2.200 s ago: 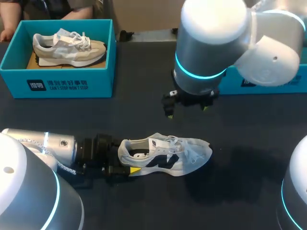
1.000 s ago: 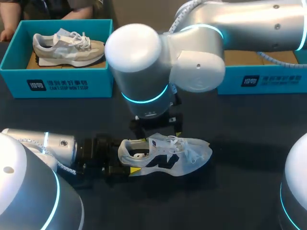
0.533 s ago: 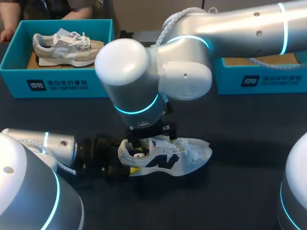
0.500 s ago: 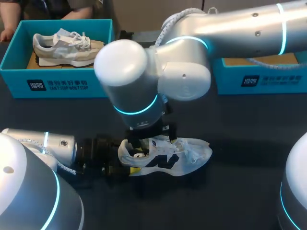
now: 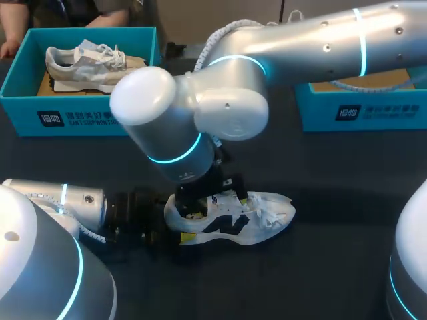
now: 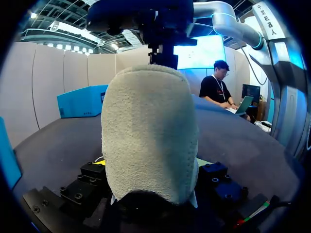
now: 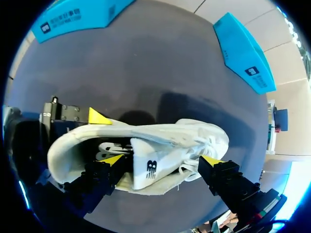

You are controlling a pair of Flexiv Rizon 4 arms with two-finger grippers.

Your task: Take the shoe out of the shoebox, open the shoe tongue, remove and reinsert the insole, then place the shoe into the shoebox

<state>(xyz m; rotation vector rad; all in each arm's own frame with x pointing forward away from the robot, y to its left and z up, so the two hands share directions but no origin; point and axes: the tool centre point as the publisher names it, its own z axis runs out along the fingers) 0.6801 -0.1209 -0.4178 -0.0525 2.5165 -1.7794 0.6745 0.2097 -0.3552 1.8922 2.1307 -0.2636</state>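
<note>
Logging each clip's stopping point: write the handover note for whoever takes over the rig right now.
Left gripper: shut on the heel of the white shoe, which is on the table.
Right gripper: open, one finger inside the shoe's opening, the other outside it, the tongue between them.
A second shoe lies in the far-left shoebox; the far-right shoebox is partly hidden by the right arm.
Done: shoe out of its box. Left: open the tongue, pull and refit the insole, box the shoe.
</note>
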